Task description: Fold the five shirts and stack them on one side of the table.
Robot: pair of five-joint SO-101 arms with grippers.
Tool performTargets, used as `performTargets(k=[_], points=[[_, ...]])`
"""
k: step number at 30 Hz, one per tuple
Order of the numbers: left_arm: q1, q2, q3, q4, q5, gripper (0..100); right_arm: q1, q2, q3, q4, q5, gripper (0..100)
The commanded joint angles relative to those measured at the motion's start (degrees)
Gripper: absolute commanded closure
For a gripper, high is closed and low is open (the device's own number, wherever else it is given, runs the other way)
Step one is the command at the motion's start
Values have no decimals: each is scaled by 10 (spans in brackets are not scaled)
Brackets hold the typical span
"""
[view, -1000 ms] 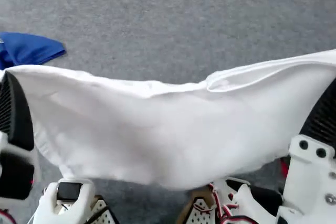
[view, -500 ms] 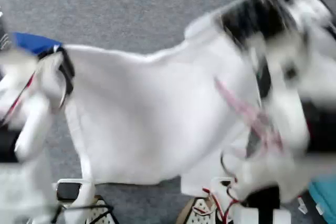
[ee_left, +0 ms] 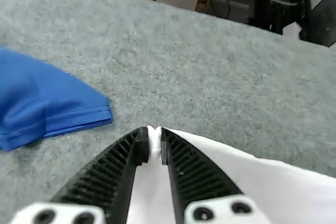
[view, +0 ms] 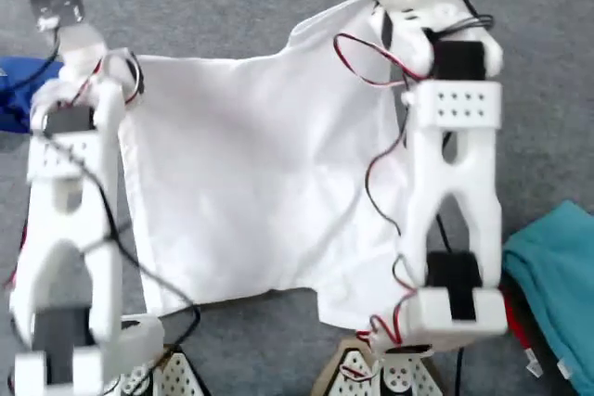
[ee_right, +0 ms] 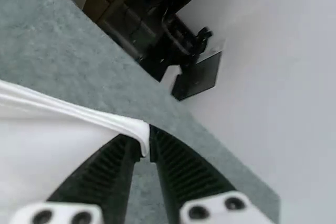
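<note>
Light in high view: bright, even, diffuse, falling from above. White cotton shirt close to blown out; creases read only as faint grey. Soft, narrow shadow along its near hem on grey felt table; no hard-edged shadows. White plastic right arm bright, slight sheen, no strong glare. Left wrist view: thin shadow under crumpled blue fabric shirt; room beyond table dim. Right wrist view: pale wall brightly lit, dark recess beside it

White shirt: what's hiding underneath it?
The white shirt is spread over the grey table. Whatever else might sit beneath is covered. The blue shirt lies beside it, not under.
</note>
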Motion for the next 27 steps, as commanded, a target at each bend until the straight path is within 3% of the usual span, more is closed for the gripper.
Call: performTargets(k=[1,8,13,22,27], points=[[-7,109,-167,27,-4,981,-13,55,-69,-22,-25,994],[-7,278,-445,162,7,981,-10,222,-257,-16,-69,994],[-24,356,-566,250,8,981,4,282,-402,104,-104,994],[-30,371,-629,384,3,981,0,290,-568,378,-68,994],[8,363,-615,477,1,981,-2,287,-575,498,-31,994]])
